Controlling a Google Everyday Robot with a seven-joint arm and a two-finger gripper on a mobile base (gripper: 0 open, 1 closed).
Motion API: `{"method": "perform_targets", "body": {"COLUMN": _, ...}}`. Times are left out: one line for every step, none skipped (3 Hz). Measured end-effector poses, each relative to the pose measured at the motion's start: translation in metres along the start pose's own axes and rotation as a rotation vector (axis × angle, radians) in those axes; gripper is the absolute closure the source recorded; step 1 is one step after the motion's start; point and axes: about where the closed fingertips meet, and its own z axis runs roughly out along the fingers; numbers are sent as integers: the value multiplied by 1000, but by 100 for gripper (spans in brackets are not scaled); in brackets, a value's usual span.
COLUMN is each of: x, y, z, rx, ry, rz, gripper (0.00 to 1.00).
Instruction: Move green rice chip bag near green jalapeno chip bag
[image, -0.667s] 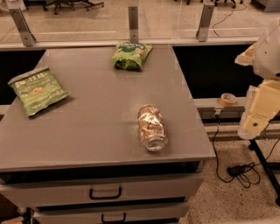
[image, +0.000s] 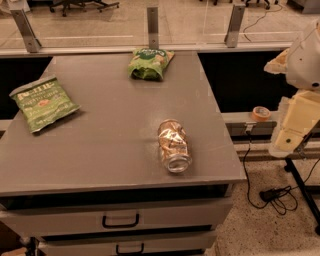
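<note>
Two bags: green rice chip bag (image: 149, 63), green jalapeno chip bag (image: 43, 103), well apart.
End effector (image: 292, 127): right of desk (image: 110, 150); grip we cannot tell.

Rice bag (image: 148, 63) far centre, jalapeno bag (image: 43, 103) left; end effector (image: 292, 127) off right

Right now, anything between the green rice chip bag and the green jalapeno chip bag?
No: bare table between green rice chip bag and green jalapeno chip bag, camera view; gripper hangs right of the table.
</note>
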Motion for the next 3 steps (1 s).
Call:
{"method": "perform_targets", "body": {"x": -34, "y": -29, "z": 29, "rx": 2, "ry": -80, "rz": -61, "gripper": 0}}
{"method": "perform_targets", "body": {"x": -82, "y": -71, "z": 67, "rx": 32, "ry": -170, "rz": -127, "gripper": 0}}
{"method": "perform_targets", "body": {"x": -134, "y": -116, "z": 86, "rx": 99, "ry": -274, "rz": -148, "gripper": 0}}
